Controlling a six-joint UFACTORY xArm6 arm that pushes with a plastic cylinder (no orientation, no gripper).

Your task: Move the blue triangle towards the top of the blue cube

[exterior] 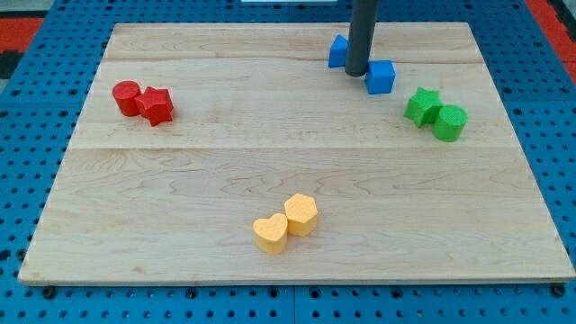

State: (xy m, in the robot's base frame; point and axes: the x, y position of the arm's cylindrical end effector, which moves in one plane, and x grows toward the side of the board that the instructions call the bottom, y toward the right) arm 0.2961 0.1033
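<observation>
Tip: my tip (356,73) rested on the far part of the wooden board (180,225), in the gap between the two blue blocks, close to both; whether it touched either could not be told.
Hand state: there was no hand to spread or pinch, only a straight dark rod (364,31) running up out of the view's top.
Blue triangle: the blue triangle (338,50) sat just left of the rod and a little farther away, its right side covered by the rod.
Blue cube: the blue cube (381,76) sat just right of the tip and a little nearer.
Step in hand: I judged the push to be under way, with the triangle near the cube but left of it, not yet beyond its far side.
Next move: the tip likely needed to get round to the triangle's left side and nudge it rightward, without knocking the cube.
Farther out: a green star (420,105) and green cylinder (450,122) lay at right, two red blocks (144,101) at left, two yellow blocks (286,223) near the front.
Hard to make out: the triangle's true outline, hidden behind the rod.
</observation>
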